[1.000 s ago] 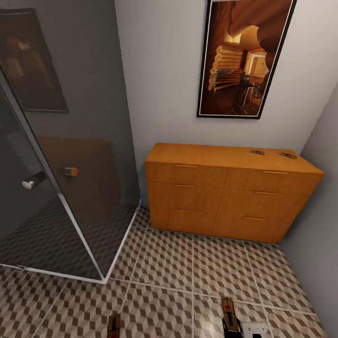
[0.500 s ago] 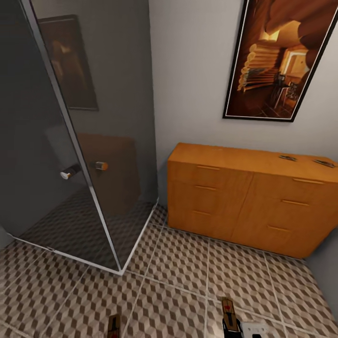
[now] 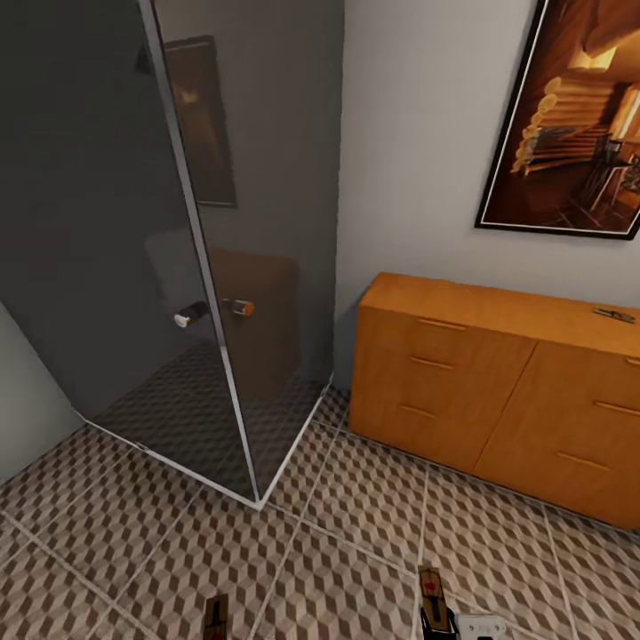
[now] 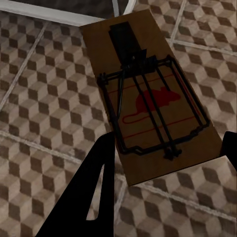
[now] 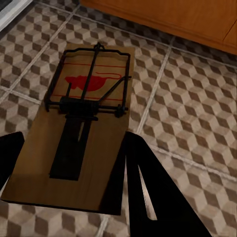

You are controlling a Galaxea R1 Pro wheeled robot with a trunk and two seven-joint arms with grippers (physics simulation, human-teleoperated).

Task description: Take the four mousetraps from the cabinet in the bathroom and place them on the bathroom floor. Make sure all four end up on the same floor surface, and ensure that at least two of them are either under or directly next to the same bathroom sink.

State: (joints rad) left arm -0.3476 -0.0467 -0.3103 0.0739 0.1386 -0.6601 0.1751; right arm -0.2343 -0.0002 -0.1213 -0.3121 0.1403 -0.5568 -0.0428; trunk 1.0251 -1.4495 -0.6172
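While each gripper, left [image 4: 165,163] and right [image 5: 69,168], grips a mousetrap [image 4: 148,94] [image 5: 81,123] above the bathroom floor [image 3: 293,551], another mousetrap [image 3: 614,314] lies farther off on the cabinet [image 3: 462,356] beside the glass shower stall [image 3: 178,222].

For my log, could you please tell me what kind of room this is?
Most likely a bathroom: a dark glass shower enclosure stands in the corner, cube-pattern tiles cover the floor, and a wooden cabinet sits against the wall.

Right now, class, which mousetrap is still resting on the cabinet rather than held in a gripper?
The small one on the cabinet top's right end; two others sit between fingers.
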